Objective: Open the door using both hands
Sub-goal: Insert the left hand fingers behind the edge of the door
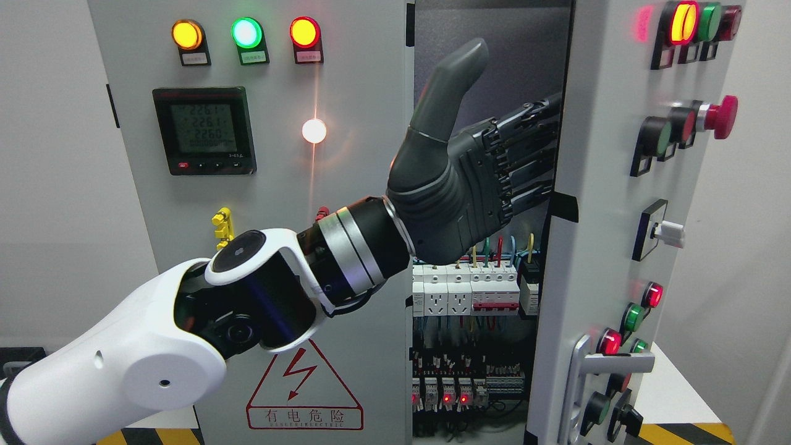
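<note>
Left hand (454, 191): fingers (528, 145) extended and hooked behind the ajar right door (593, 185) edge, thumb up; rigid hinged metal panel, best pulled along this free edge.

Matt grey painted-metal door (609, 204), glossy plastic buttons (720, 116)

left door: pale grey metal cabinet door (364, 185), red lightning triangle sticker (304, 388)
lamps: amber, green and red round indicator lamps (246, 33)
hand: dark grey robot left hand (457, 179)
arm: glossy white and black robot arm (185, 327)
floor edge: yellow-black hazard stripe (686, 432)
</note>
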Robot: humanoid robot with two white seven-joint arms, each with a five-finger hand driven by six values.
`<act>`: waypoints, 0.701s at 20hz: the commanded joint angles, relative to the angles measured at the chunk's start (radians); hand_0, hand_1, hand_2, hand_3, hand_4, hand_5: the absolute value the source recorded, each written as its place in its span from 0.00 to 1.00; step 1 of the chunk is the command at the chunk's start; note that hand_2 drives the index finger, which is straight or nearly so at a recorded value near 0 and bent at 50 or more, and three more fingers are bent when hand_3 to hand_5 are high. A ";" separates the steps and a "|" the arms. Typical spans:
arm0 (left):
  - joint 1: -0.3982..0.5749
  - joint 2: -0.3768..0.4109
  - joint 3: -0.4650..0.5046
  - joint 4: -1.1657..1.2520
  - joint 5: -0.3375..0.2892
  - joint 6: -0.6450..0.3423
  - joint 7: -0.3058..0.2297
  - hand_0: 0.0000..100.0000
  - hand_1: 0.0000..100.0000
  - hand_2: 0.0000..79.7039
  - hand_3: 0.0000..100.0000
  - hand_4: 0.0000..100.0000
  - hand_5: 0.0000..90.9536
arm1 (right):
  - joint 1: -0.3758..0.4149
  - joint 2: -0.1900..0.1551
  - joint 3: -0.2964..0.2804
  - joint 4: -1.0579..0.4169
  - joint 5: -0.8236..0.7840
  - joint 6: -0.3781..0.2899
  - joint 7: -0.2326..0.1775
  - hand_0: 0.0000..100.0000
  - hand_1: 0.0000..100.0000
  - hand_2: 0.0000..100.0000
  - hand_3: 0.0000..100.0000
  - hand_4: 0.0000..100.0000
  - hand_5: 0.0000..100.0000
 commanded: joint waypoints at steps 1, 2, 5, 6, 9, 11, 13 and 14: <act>0.002 -0.014 -0.035 -0.024 0.000 -0.002 0.001 0.00 0.00 0.00 0.00 0.00 0.00 | 0.000 0.000 0.000 0.000 -0.021 0.000 -0.001 0.19 0.00 0.00 0.00 0.00 0.00; 0.002 -0.017 -0.035 -0.033 0.000 -0.002 0.001 0.00 0.00 0.00 0.00 0.00 0.00 | 0.000 0.000 0.000 0.000 -0.023 0.000 -0.001 0.19 0.00 0.00 0.00 0.00 0.00; 0.002 -0.019 -0.037 -0.044 -0.002 -0.002 0.001 0.00 0.00 0.00 0.00 0.00 0.00 | 0.000 0.000 0.000 0.000 -0.023 0.000 0.001 0.19 0.00 0.00 0.00 0.00 0.00; 0.002 -0.019 -0.037 -0.044 -0.002 -0.002 0.001 0.00 0.00 0.00 0.00 0.00 0.00 | 0.000 0.000 0.000 0.000 -0.023 0.000 0.001 0.19 0.00 0.00 0.00 0.00 0.00; 0.010 -0.022 -0.044 -0.045 -0.002 -0.002 -0.001 0.00 0.00 0.00 0.00 0.00 0.00 | 0.000 0.000 0.000 0.000 -0.021 0.000 0.000 0.19 0.00 0.00 0.00 0.00 0.00; 0.019 -0.026 -0.046 -0.045 -0.003 -0.002 0.001 0.00 0.00 0.00 0.00 0.00 0.00 | 0.000 0.000 0.000 0.000 -0.021 0.000 0.001 0.19 0.00 0.00 0.00 0.00 0.00; 0.025 -0.039 -0.047 -0.045 -0.005 -0.002 0.001 0.00 0.00 0.00 0.00 0.00 0.00 | 0.000 0.001 0.000 0.000 -0.021 0.000 0.001 0.19 0.00 0.00 0.00 0.00 0.00; 0.028 -0.042 -0.052 -0.045 -0.005 -0.002 0.001 0.00 0.00 0.00 0.00 0.00 0.00 | 0.000 0.000 0.000 0.000 -0.021 0.000 0.001 0.19 0.00 0.00 0.00 0.00 0.00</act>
